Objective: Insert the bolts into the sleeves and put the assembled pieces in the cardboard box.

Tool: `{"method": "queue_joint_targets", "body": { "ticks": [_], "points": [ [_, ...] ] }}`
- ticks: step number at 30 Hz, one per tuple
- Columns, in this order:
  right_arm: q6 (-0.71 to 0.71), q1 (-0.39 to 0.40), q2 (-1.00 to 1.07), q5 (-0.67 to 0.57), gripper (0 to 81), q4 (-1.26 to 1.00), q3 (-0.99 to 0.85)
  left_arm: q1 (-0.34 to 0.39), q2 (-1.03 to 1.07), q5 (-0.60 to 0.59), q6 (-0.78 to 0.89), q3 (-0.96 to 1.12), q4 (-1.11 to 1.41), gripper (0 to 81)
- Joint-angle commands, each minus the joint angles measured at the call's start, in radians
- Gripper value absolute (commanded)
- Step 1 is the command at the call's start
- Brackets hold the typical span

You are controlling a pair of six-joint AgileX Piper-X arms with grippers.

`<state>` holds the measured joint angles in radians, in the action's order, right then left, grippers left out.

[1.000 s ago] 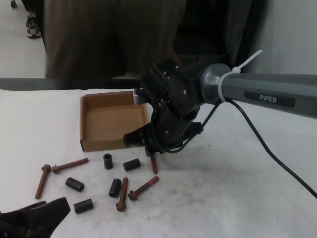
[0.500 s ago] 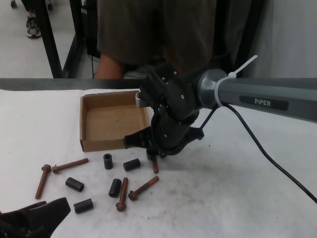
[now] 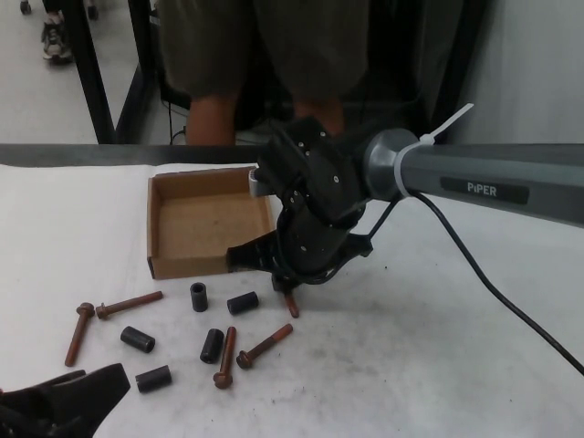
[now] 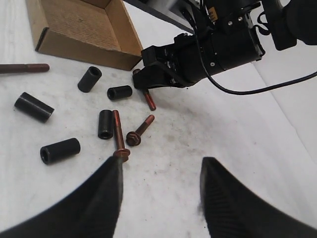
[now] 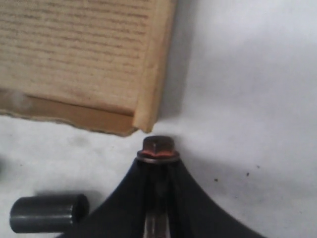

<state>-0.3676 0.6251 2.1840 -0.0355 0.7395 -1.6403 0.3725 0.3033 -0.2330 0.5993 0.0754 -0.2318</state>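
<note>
My right gripper [image 3: 283, 285] is just off the near right corner of the cardboard box [image 3: 208, 224], shut on a rusty bolt [image 3: 290, 304]. The bolt head [image 5: 158, 148] pokes out past the fingertips, close to the box corner [image 5: 146, 121], and the shank slants down to the bench. Several black sleeves [image 3: 213, 345] and several loose bolts [image 3: 265, 346] lie on the white bench in front of the box. My left gripper [image 4: 161, 198] hangs open over the near bench, short of a long bolt [image 4: 119, 135] and a sleeve [image 4: 60, 150].
The box is empty inside [image 5: 74, 49]. One sleeve [image 5: 47, 213] lies close beside the right gripper. Two more bolts [image 3: 79, 333] lie at the far left. The bench to the right of the right arm [image 3: 474, 182] is bare white cloth, crossed by its cable.
The right gripper has stayed by the box corner with the bolt, whose lower end has swung slightly to the right. The left gripper has not moved.
</note>
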Motion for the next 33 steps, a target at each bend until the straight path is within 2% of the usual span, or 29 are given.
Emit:
{"method": "queue_joint_targets", "body": {
  "ticks": [1,5,8,11,17,22,25,28,33],
  "points": [
    [0.024,0.0,-0.008,-0.038,0.0,0.062,-0.023,-0.002,0.001,-0.001,-0.005,0.01,0.013,45.8],
    [0.125,-0.002,-0.061,-0.018,0.0,0.162,-0.039,-0.002,0.001,-0.003,-0.009,0.011,0.013,44.9],
    [0.169,-0.002,-0.122,0.002,0.0,0.197,-0.039,-0.002,0.001,-0.042,-0.088,0.011,0.013,44.7],
    [0.182,-0.002,-0.188,0.0,0.0,0.203,-0.039,-0.002,0.001,-0.077,-0.129,0.015,0.011,44.7],
    [0.249,-0.005,-0.281,0.0,0.0,0.281,-0.028,-0.002,0.028,-0.075,-0.144,0.091,-0.036,44.7],
    [0.289,-0.012,-0.373,-0.004,0.0,0.304,0.061,-0.002,0.139,-0.075,-0.346,0.232,-0.247,44.7],
    [0.3,-0.014,-0.448,-0.016,0.0,0.304,0.139,-0.002,0.253,-0.069,-0.41,0.324,-0.353,44.7],
    [0.309,-0.014,-0.528,-0.023,0.0,0.295,0.223,-0.002,0.367,-0.044,-0.471,0.386,-0.375,44.7],
    [0.308,-0.014,-0.671,-0.07,0.0,0.278,0.372,-0.002,0.584,0.006,-0.711,0.482,-0.416,44.6]
  ]
}}
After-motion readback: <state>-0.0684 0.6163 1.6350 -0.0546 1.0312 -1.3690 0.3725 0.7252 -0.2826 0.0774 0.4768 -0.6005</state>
